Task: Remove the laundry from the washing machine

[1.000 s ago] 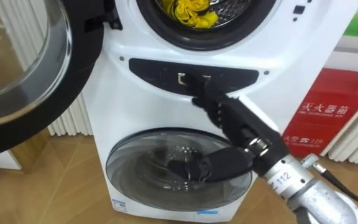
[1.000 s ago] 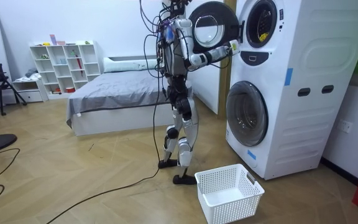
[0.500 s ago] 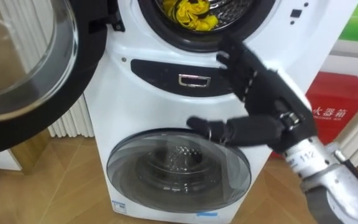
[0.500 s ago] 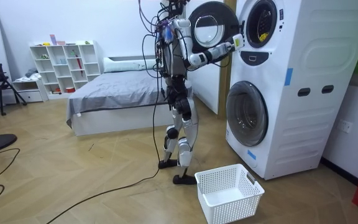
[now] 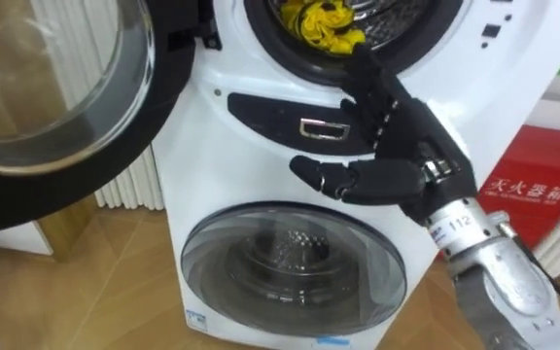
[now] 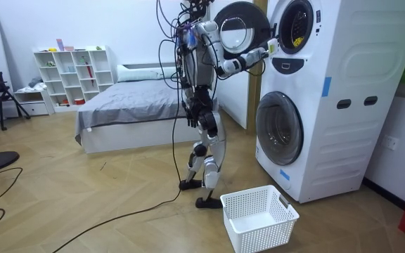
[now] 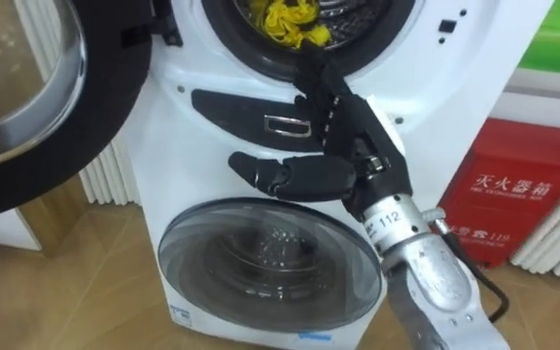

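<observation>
Clothes (image 5: 324, 24), left eye view: yellow bundle inside the upper drum, just behind the black door ring (image 5: 290, 66), none of it out yet. Right hand (image 5: 411, 146) up in front of the dark panel (image 5: 261, 107) just below that opening, fingers straight and aimed up at the ring, thumb spread sideways, nothing held, clear of the clothes. Upper door (image 5: 66, 117) swung wide to the left, so no obstruction on the way in. Looks like the reach-in step, early in the task. Best to lift over the lower lip of the ring rather than push straight ahead, keep fingers extended until past the ring, then curl round the bulk of the bundle, not a loose edge. Room view: standing upright facing the stacked washing machine (image 6: 343, 140), right arm stretched toward the upper opening, hand just short of it. White basket (image 6: 266, 237) on the floor near the feet, beside the machine's base, handy for the drop. Probably worth a slight lean in for depth instead of overextending the arm. Right eye view: same picture, open palm just under the ring, thumb out over the lower door (image 7: 261, 267). Bundle high and toward the front of the drum, so a shallow reach should do. Watch for snagging on the ring on the way out.
</observation>
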Controlling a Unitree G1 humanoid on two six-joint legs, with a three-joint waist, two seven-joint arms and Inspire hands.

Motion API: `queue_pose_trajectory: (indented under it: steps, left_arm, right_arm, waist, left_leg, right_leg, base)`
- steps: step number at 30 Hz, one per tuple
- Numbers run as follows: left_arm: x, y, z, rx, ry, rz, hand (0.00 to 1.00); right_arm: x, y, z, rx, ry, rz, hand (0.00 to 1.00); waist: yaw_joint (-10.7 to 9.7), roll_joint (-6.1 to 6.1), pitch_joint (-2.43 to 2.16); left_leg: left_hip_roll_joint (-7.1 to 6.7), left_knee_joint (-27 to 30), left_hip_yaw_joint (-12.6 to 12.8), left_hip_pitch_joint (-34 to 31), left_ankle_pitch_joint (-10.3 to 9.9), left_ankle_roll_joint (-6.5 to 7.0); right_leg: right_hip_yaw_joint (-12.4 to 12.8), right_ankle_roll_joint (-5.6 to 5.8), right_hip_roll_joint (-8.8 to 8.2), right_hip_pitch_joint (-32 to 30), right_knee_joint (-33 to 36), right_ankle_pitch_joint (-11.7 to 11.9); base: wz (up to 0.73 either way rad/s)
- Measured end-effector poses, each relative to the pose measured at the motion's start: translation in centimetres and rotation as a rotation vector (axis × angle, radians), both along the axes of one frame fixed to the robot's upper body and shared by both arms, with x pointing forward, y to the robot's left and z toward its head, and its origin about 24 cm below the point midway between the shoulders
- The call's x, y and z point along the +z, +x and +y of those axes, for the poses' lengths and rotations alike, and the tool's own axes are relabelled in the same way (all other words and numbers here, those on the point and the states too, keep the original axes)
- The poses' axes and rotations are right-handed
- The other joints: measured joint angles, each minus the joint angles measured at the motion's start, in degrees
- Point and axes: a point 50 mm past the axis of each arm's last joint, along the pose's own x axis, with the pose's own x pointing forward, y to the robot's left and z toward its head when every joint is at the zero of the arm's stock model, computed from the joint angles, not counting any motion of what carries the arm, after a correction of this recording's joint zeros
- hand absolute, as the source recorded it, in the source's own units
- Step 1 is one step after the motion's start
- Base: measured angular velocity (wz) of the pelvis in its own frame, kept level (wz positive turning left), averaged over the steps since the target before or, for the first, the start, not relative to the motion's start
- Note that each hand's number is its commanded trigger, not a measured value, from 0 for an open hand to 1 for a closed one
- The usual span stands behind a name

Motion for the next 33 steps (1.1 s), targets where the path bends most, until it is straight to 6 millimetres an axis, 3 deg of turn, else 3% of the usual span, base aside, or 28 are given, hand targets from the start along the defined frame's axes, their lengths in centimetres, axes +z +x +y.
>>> queue_pose_trajectory:
  steps: [1, 2, 3, 4, 6, 7, 8, 9, 11, 13, 15, 16, 18, 20, 21, 23, 24, 26, 30, 31, 32, 33]
  left_arm:
    - [-0.1, -0.5, -0.2, 0.011, -0.006, 0.011, 0.0]
    - [-0.1, -1.0, -0.3, 0.017, -0.013, 0.023, 0.0]
    - [-0.2, -1.1, -0.4, 0.015, -0.014, 0.027, 0.0]
    - [-0.2, -1.0, -0.7, 0.003, -0.021, 0.03, 0.0]
    - [-0.2, -0.5, -0.7, 0.001, -0.023, 0.025, 0.0]
    - [-0.2, -0.4, -0.6, 0.009, -0.021, 0.02, 0.0]
    - [-0.2, -0.8, -0.5, 0.015, -0.014, 0.029, 0.0]
    - [-0.1, -1.1, -0.4, 0.017, -0.012, 0.036, 0.0]
    - [-0.2, -1.0, -0.5, 0.013, -0.023, 0.035, 0.0]
    - [-0.2, -1.0, -0.7, 0.014, -0.039, 0.036, 0.0]
    - [-0.3, -1.3, -0.9, 0.019, -0.056, 0.047, 0.0]
    - [-0.3, -0.7, -0.8, 0.014, -0.052, 0.034, 0.0]
    - [-0.2, 0.5, -0.5, 0.003, -0.044, 0.004, 0.0]
    - [-0.1, 2.0, -0.5, -0.01, -0.044, -0.028, 0.0]
    - [-0.1, 2.2, -0.5, -0.011, -0.044, -0.034, 0.0]
    - [0.1, 3.4, -0.4, -0.02, -0.039, -0.06, 0.0]
    - [0.1, 3.8, -0.4, -0.023, -0.037, -0.069, 0.0]
    - [0.2, 4.3, -0.3, -0.027, -0.034, -0.082, 0.0]
    - [0.6, 4.8, 0.2, -0.042, -0.013, -0.103, 0.0]
    - [0.7, 4.9, 0.3, -0.044, 0.0, -0.111, 0.0]
    - [0.7, 4.7, 0.4, -0.046, 0.006, -0.106, 0.0]
    - [0.7, 4.6, 0.4, -0.051, 0.009, -0.099, 0.0]
  right_arm:
    - [-0.1, 0.0, 0.1, 0.003, -0.001, 0.004, 0.0]
    - [0.1, 0.1, 0.3, 0.003, 0.004, -0.002, 0.0]
    - [0.1, 0.3, 0.3, -0.002, 0.007, -0.005, 0.0]
    - [0.3, 0.8, 0.5, -0.01, 0.011, -0.005, 0.0]
    - [0.1, 1.4, 0.4, -0.03, 0.012, 0.011, 0.0]
    - [0.1, 1.6, 0.3, -0.034, 0.007, 0.014, 0.0]
    - [0.0, 1.6, 0.4, -0.031, 0.011, 0.021, 0.0]
    - [-0.1, 1.6, 0.5, -0.029, 0.01, 0.026, 0.0]
    - [-0.1, 1.7, 0.2, -0.046, 0.004, 0.027, 0.0]
    - [0.2, 1.2, 0.1, -0.049, 0.001, 0.007, 0.0]
    - [0.5, 1.2, -0.2, -0.046, -0.006, -0.001, 0.0]
    - [0.6, 1.2, -0.4, -0.047, -0.007, -0.005, 0.0]
    - [0.8, 1.1, -0.3, -0.046, -0.005, -0.014, 0.0]
    - [1.1, 0.8, -0.1, -0.021, -0.01, -0.039, 0.0]
    - [1.1, 0.6, -0.1, -0.017, -0.009, -0.038, 0.0]
    - [0.7, 0.2, -0.4, -0.023, -0.021, -0.029, 0.0]
    - [0.7, 0.1, -0.4, -0.025, -0.027, -0.031, 0.0]
    - [0.4, 0.0, -0.7, -0.047, -0.048, -0.026, 0.0]
    - [-0.3, -0.3, -1.7, -0.115, -0.052, -0.005, 0.0]
    - [-0.3, -0.3, -2.2, -0.136, -0.053, 0.002, 0.0]
    - [-0.3, -0.2, -2.2, -0.136, -0.058, 0.008, 0.0]
    - [-0.4, -0.2, -2.1, -0.128, -0.057, 0.012, 0.0]
  waist:
    - [0.61, 0.9, 0.17]
    - [0.36, 1.31, 0.24]
    - [0.17, 1.05, 0.1]
    - [0.25, 1.04, 0.35]
    - [0.58, 0.73, 0.2]
    - [0.84, 0.37, 0.1]
    - [1.69, -0.21, 0.07]
    - [2.05, -0.82, -0.27]
    - [1.28, -2.32, -0.88]
    - [-0.14, -2.99, -1.02]
    - [-1.22, -2.97, -1.02]
    - [-1.38, -2.46, -0.58]
    - [-1.71, -2.1, -0.61]
    - [-3.81, -2.16, -0.5]
    - [-3.93, -2.15, -0.49]
    - [-4.59, -2.05, -0.53]
    - [-4.98, -2.15, -0.49]
    - [-5.96, -2.19, -0.34]
    - [-6.58, -1.25, -0.11]
    - [-6.97, -0.77, 0.02]
    - [-6.66, -0.21, 0.08]
    - [-6.63, -0.09, 0.07]
  left_leg:
    - [0.87, 5.12, -0.46, -1.93, 0.15, -0.05]
    - [0.73, 8.22, -2.27, -3.85, -0.07, -0.18]
    - [0.42, 8.1, -2.77, -4.88, -0.25, 0.02]
    - [-0.13, 7.19, -3.49, -7.47, -0.52, 0.35]
    - [-1.18, 2.15, -3.24, -12.06, -0.14, 0.21]
    - [-1.45, -3.68, -2.96, -14.34, 1.85, 0.06]
    - [-1.77, -8.03, -2.56, -15.35, 6.67, 0.47]
    - [-1.96, -10.31, -2.37, -15.37, 8.77, 0.47]
    - [-2.52, -14.98, -1.96, -15.22, 15.26, 1.02]
    - [-3.63, -14.39, -1.41, -14.27, 15.1, 2.35]
    - [-4.19, -13.71, -0.01, -12.82, 13.46, 2.6]
    - [-4.42, -11.8, 0.41, -12.8, 11.95, 2.69]
    - [-5.61, -11.53, 0.86, -12.14, 10.39, 3.19]
    - [-7.26, -12.35, 1.53, -10.37, 9.58, 4.01]
    - [-7.85, -12.02, 1.78, -10.26, 9.28, 4.4]
    - [-8.82, -12.06, 1.77, -8.68, 7.15, 5.19]
    - [-9.19, -11.89, 1.82, -8.5, 6.48, 5.45]
    - [-10.2, -11.61, 2.57, -7.25, 5.67, 6.64]
    - [-10.07, -10.91, 1.71, -6.09, 4.45, 7.89]
    - [-9.92, -10.96, -0.25, -6.14, 4.25, 8.83]
    - [-9.88, -11.56, -2.38, -6.34, 4.76, 9.28]
    - [-9.72, -12.03, -2.87, -6.38, 5.15, 9.34]
  right_leg:
    - [0.57, -0.63, 0.65, 1.22, 0.68, -0.76]
    - [0.67, -1.35, 0.97, 1.72, 1.28, -1.7]
    - [0.69, -1.47, 0.98, 1.74, 1.56, -2.05]
    - [0.64, -1.69, 0.79, 1.78, 2.21, -2.69]
    - [0.71, -1.8, 0.77, 1.91, 2.23, -3.3]
    - [0.7, -1.63, 0.72, 1.93, 2.13, -3.85]
    - [0.71, -1.16, 0.05, 2.26, 2.01, -4.65]
    - [1.06, -1.07, -0.2, 2.85, 1.73, -4.76]
    - [1.42, -0.04, -0.58, 3.89, 0.66, -5.18]
    - [1.99, 0.57, -1.52, 4.79, -1.13, -5.23]
    - [3.77, 1.15, -2.62, 6.63, -1.89, -5.33]
    - [4.46, 1.56, -3.11, 7.75, -1.83, -5.51]
    - [5.26, 2.62, -4.23, 8.25, -0.88, -6.42]
    - [5.16, 4.22, -6.45, 7.89, 1.54, -8.25]
    - [5.12, 4.66, -6.95, 7.56, 2.9, -8.5]
    - [3.32, 6.62, -9.02, 5.1, 11.37, -9.59]
    - [2.84, 6.97, -9.74, 4.01, 14.25, -9.79]
    - [2.29, 8.64, -11.84, 1.07, 22.36, -8.55]
    - [2.0, 9.18, -11.36, 0.41, 24.16, -5.02]
    - [2.89, 8.73, -10.23, -0.45, 23.58, -5.25]
    - [4.46, 7.84, -7.62, -1.55, 19.52, -6.87]
    - [4.85, 7.22, -6.6, -2.18, 17.26, -7.26]
  base:
    - [-0.16]
    - [-0.04]
    - [0.11]
    - [0.0]
    - [-0.04]
    - [-0.18]
    - [-0.27]
    - [-0.21]
    - [0.14]
    - [0.01]
    - [-0.44]
    - [-0.34]
    - [-0.18]
    - [-0.06]
    - [-0.14]
    - [-0.13]
    - [-0.04]
    - [-0.11]
    - [-0.06]
    - [-0.1]
    - [-0.24]
    - [-0.27]
